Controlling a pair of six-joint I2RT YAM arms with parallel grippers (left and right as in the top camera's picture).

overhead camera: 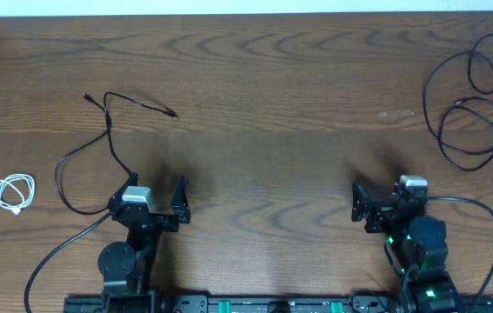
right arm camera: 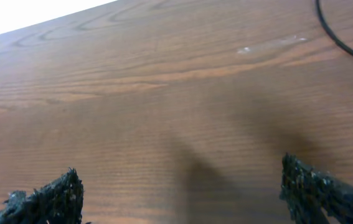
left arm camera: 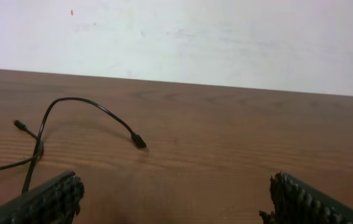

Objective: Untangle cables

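Observation:
A thin black cable (overhead camera: 107, 130) lies spread on the left of the wooden table, with plug ends pointing up and right; it also shows in the left wrist view (left arm camera: 95, 109). A second black cable (overhead camera: 472, 113) lies in loose loops at the far right; an arc of it shows in the right wrist view (right arm camera: 344, 43). A small white coiled cable (overhead camera: 15, 192) sits at the left edge. My left gripper (overhead camera: 155, 198) is open and empty, just below the left black cable. My right gripper (overhead camera: 376, 202) is open and empty, well below and left of the right cable.
The wooden table (overhead camera: 263, 104) has a pale wall behind its far edge. A faint pale smear (overhead camera: 396, 113) marks the wood left of the right cable. Each arm's own black lead (overhead camera: 489, 226) trails near the front edge.

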